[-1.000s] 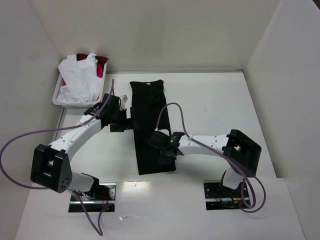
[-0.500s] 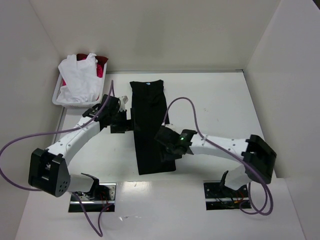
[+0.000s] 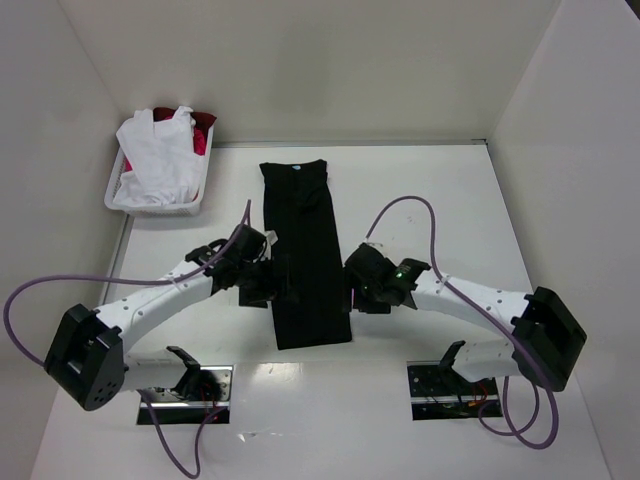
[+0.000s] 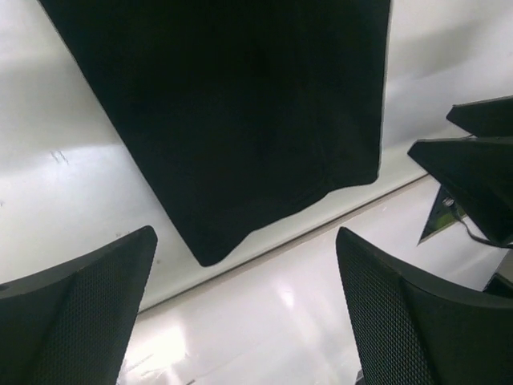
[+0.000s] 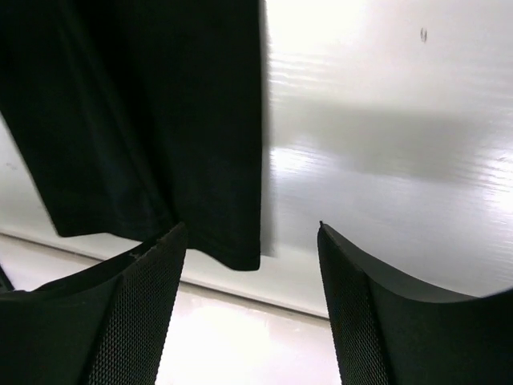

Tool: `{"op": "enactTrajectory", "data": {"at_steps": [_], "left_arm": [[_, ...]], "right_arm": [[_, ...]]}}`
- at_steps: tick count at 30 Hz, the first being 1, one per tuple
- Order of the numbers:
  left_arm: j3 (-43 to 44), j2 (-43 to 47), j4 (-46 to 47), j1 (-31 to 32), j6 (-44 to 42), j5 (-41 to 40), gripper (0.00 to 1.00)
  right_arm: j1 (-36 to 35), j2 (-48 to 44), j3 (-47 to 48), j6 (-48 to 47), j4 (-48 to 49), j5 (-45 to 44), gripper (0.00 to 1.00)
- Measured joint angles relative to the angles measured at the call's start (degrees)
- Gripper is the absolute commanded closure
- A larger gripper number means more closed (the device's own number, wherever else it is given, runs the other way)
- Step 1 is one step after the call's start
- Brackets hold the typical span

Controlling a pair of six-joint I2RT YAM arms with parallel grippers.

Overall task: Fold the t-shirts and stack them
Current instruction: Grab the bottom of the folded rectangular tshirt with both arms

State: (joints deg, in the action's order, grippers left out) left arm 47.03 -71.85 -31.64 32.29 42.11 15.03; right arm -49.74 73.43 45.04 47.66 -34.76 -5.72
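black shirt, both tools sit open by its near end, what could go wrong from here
1. The black shirt lies as a narrow layered strip. The left tool and right tool, both open beside its near end, might pinch only the top layer, so the strip could open up.
2. If they grab at unequal heights, the next fold could come out skewed.

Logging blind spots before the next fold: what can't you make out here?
Top view: white shirt covers most of the red shirt in the basket.
Top view: neck label too small to read.
Wrist views: black t-shirt, neck end cut off by the edge.
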Motion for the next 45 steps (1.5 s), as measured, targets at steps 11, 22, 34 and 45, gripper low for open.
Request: {"op": "enactTrajectory", "data": {"at_steps": [11,22,34,45], "left_arm": [[-8.26,4.46,1.07,7.26,13.84,-3.5,0.05],[-15.72,5.64,4.2,7.72,21.03,-6.4,0.14],[-17.42,3.89,6.95,11.87,24.98,-7.76,0.25],[-10.58,-7.17,7.82,20.24,31.63,-8.15,0.34]], "right_arm": [[0.02,2.71,-5.51,2.45,7.02,3.63,0.3],[0.11,7.3,-6.95,2.23,13.35,8.87,0.4],[0.13,7.28,-8.35,2.91,16.35,11.91,0.44],[0.13,1.46,-13.11,5.42,15.82,12.55,0.45]]}}
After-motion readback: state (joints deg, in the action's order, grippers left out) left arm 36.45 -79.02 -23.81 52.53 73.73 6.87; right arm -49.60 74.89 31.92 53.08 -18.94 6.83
